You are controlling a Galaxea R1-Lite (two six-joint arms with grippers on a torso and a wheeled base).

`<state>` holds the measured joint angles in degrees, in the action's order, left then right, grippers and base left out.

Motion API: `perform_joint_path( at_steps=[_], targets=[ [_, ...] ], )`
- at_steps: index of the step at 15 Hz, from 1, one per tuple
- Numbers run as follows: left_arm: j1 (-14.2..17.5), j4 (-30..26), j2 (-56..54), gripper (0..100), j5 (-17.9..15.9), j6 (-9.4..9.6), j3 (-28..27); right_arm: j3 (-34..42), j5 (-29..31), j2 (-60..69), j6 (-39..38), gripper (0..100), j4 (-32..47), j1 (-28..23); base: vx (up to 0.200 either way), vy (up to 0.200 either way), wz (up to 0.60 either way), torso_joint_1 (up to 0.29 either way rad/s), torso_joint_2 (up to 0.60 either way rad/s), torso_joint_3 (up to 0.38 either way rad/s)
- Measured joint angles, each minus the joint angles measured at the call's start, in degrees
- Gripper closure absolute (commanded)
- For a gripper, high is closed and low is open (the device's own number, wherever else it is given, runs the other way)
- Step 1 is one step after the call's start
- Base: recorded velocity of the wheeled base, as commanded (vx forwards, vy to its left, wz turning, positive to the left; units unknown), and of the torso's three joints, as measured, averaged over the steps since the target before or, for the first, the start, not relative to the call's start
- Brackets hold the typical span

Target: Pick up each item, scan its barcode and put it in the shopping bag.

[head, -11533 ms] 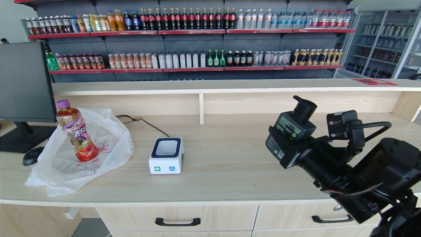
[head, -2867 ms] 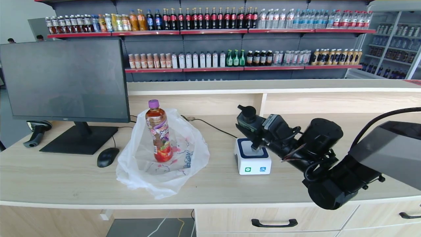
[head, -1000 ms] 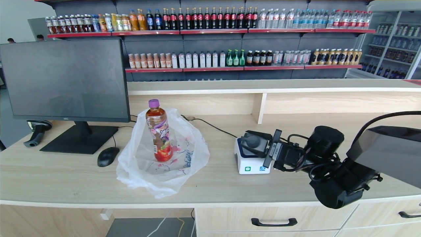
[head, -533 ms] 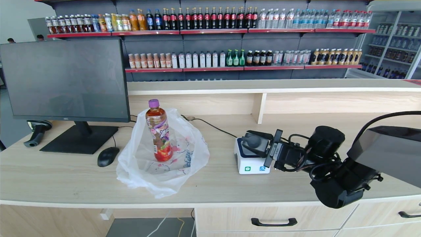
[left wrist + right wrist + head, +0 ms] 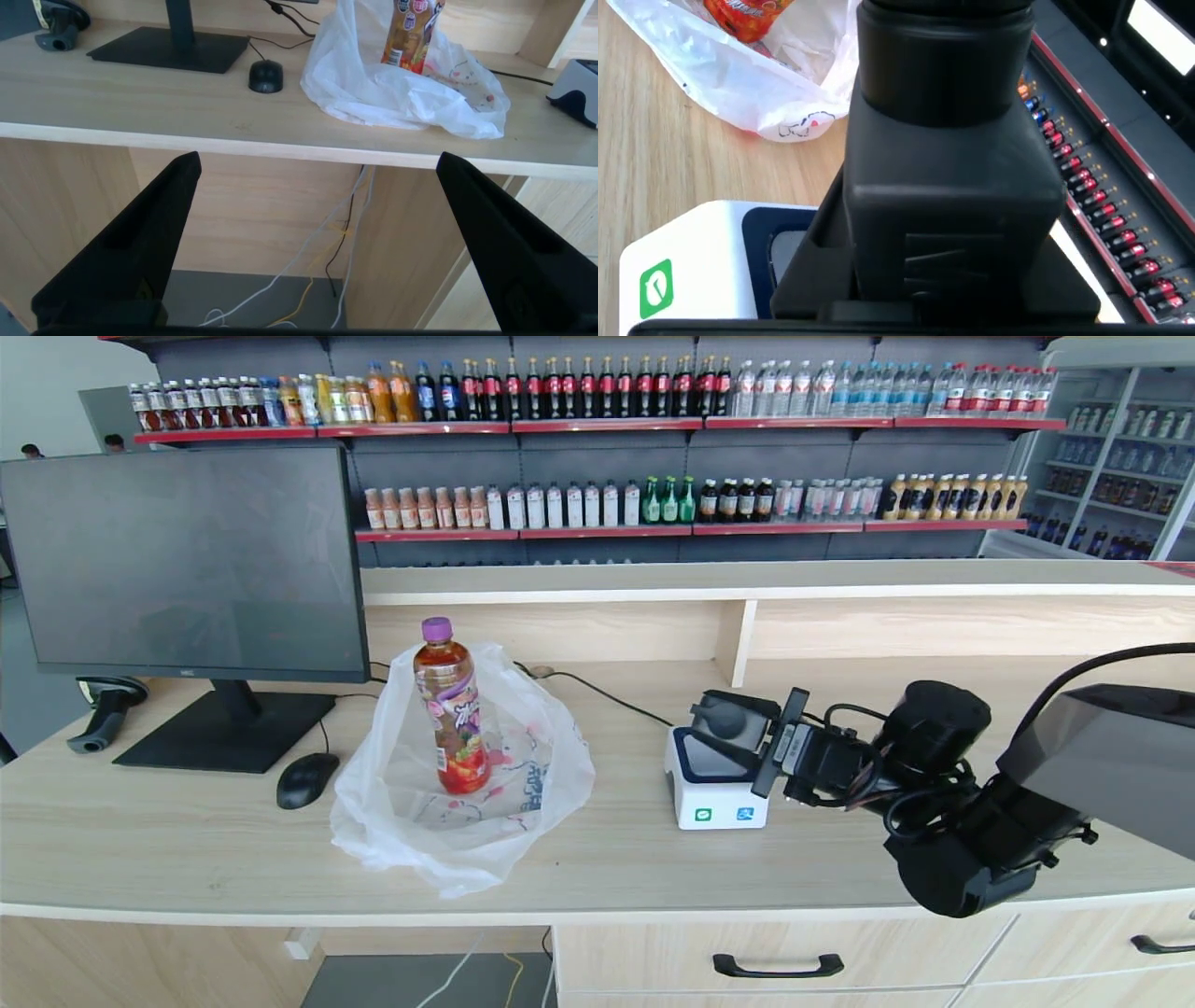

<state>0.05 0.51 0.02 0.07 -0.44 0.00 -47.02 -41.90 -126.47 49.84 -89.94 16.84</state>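
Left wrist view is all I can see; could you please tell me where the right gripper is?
Observer: The right gripper holds a black container over the window of the white barcode scanner, to the right of the shopping bag.
Operator: Thank you. What colour is the cap of the bottle in the bag?
Observer: The cap is purple.

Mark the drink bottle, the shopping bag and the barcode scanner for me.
drink bottle [image 5: 455,723], head view, on its printed label.
shopping bag [image 5: 553,775], head view, on the bare plastic beside the bottle.
barcode scanner [image 5: 717,798], head view, on its white front face.
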Motion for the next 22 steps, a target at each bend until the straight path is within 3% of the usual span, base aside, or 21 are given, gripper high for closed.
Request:
perform_joint_path(
  at_steps=[4,11,14,17,19,22],
  targets=[
    [0.0,-0.1,0.0,0,0.0,0.01,0.0,-0.1,1.7,5.2,-4.2,100,0.0,-0.3,0.0,0.0,0.0,0.0,0.0,0.0],
    [0.0,-0.2,0.0,0,0.0,0.11,0.0,1.7,18.7,17.5,-17.6,100,0.0,-0.2,0.0,0.0,0.0,0.0,0.0,0.0],
    [0.0,-0.4,0.0,0,0.0,0.2,0.0,5.9,22.0,21.3,-22.8,100,-0.1,-0.2,0.0,0.0,0.0,0.0,0.0,0.0],
    [0.0,-0.4,0.0,0,0.0,0.17,0.0,16.9,23.4,24.4,-33.9,100,0.1,-2.3,0.0,0.0,0.0,0.0,0.0,0.0],
    [0.0,-0.4,0.0,0,0.0,0.12,0.0,22.1,27.9,26.3,-41.6,100,0.1,-4.2,0.0,0.0,0.0,0.0,0.0,0.0],
    [0.0,-0.4,0.0,0,0.0,0.17,0.0,25.4,36.6,27.6,-47.0,100,0.0,-4.7,0.0,0.0,0.0,0.0,0.0,0.0]
  ],
)
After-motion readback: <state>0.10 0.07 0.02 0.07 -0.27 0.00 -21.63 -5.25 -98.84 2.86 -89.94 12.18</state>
